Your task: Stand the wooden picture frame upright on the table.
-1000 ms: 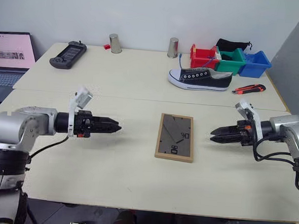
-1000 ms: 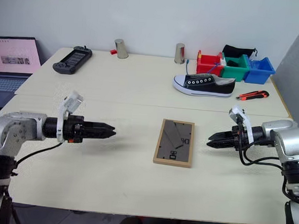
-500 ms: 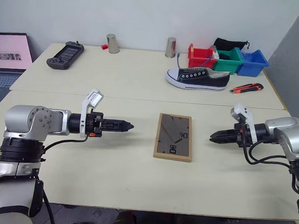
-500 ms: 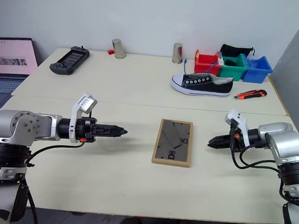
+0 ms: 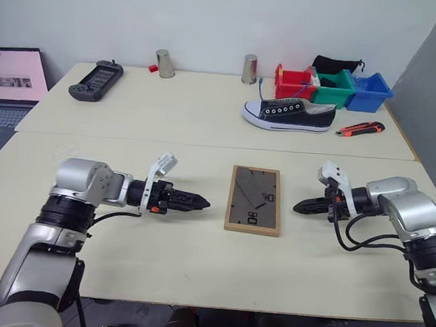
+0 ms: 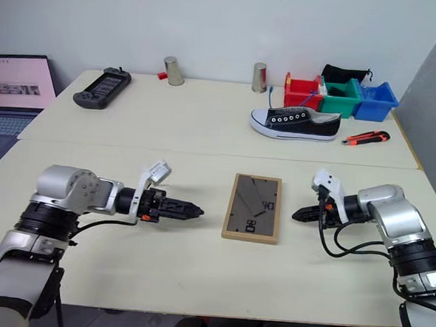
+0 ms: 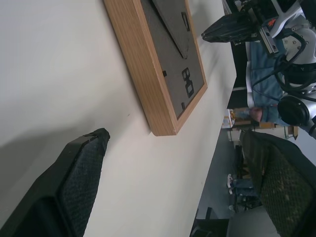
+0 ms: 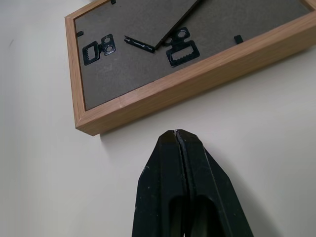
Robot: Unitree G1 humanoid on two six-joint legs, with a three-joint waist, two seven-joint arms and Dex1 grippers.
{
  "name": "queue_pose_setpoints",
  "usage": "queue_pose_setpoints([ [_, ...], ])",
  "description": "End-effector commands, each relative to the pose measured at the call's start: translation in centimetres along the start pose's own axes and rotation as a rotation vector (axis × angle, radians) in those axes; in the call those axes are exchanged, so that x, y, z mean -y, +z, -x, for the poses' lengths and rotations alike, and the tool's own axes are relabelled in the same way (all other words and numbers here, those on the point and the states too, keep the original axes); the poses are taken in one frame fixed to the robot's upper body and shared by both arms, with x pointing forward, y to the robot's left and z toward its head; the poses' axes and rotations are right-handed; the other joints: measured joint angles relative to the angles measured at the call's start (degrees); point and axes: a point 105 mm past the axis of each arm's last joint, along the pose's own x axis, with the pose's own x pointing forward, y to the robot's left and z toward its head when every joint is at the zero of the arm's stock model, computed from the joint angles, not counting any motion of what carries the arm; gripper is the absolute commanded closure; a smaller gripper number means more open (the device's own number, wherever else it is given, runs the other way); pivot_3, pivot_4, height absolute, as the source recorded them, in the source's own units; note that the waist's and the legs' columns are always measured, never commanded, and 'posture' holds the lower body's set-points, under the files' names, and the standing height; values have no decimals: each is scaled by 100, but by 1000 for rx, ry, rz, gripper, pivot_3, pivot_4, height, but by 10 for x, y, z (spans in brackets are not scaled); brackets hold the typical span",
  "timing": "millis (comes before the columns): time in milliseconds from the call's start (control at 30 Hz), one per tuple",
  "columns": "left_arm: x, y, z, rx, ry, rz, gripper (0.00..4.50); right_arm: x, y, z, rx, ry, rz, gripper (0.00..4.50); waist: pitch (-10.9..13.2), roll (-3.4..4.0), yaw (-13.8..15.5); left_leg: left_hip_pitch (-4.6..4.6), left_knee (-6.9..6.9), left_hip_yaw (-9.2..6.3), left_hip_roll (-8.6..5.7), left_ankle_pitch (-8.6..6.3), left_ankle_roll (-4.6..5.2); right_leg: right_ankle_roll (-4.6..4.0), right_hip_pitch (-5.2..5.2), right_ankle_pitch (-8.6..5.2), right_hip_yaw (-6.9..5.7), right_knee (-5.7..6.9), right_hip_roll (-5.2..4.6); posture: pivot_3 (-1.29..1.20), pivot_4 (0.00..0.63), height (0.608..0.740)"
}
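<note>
The wooden picture frame (image 5: 254, 200) lies flat on the table (image 5: 197, 266), face down, with its dark grey backing, stand and clips upward. My left gripper (image 5: 199, 203) hovers low just left of the frame and points at its left edge. In the left wrist view its two fingers (image 7: 79, 182) stand wide apart, open and empty, with the frame's near corner (image 7: 163, 118) ahead. My right gripper (image 5: 301, 208) is low on the frame's right side, pointing at it. It is shut (image 8: 175, 134) with nothing in it, a short gap from the frame's wooden edge (image 8: 197, 81).
On the far half of the table are a black sneaker (image 5: 289, 114), an orange utility knife (image 5: 362, 128), red, green and blue bins (image 5: 332, 87), two metal cups (image 5: 164, 62), and a handheld game console (image 5: 96, 80). A laptop (image 5: 14, 77) sits off the left.
Both arms have come lower and closer in toward the frame from either side. The left gripper has opened wide and rolled; the right gripper has shut. The frame has not moved.
</note>
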Motion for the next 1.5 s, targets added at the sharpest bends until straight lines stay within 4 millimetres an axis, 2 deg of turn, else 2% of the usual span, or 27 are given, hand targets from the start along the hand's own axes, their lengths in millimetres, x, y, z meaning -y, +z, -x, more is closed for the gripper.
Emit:
queue_pose_setpoints([
  [33, -7, -1, -14, -14, 25, -25, 0, -4, 1, -4, -15, -3, 69, 4486, -1, 0, 1, 1, 0, 0, 0, 0, 0, 0, 0, 0, 0, 0, 0, 0, 150, 740],
  [133, -8, -1, -28, 0, -11, 0, 0, -4, -3, -11, -27, -23, 95, 4486, -1, 0, 3, 1, 1, 0, 0, 0, 0, 0, 2, 0, 0, -1, -1, 0, 150, 740],
  [333, -8, 0, -45, 9, -37, 31, 0, -1, -2, -24, -31, -52, 144, 4486, -3, 2, 24, 3, 7, 0, -3, 1, -1, 0, 7, 0, 1, 0, -3, 0, 150, 740],
  [733, -3, -10, -62, -45, -64, 17, 0, -13, 29, -55, 54, -16, 182, 4486, -7, 3, 21, 6, 6, -1, -5, 1, -2, 0, 10, 0, 0, 1, -4, 0, 150, 740],
  [1133, -2, -7, -59, -8, -68, 24, 0, -12, 18, -52, 31, -22, 173, 4486, -7, 3, 25, 5, 5, -2, -7, 1, -2, 0, 10, 1, -1, 1, -6, 0, 150, 740],
  [1400, -24, -5, -58, 66, -20, 126, 0, -6, -15, -39, -106, -69, 255, 4486, -27, 10, 33, 12, 6, -3, -8, 1, -1, 0, 19, 0, -1, 0, -6, 0, 150, 740],
  [1500, -33, -4, -58, 85, 6, 134, 0, -5, -15, -34, -104, -71, 254, 4486, -45, 10, 65, 32, 6, -3, -9, 1, 0, 1, 44, 0, -2, -3, -7, 0, 150, 740],
])
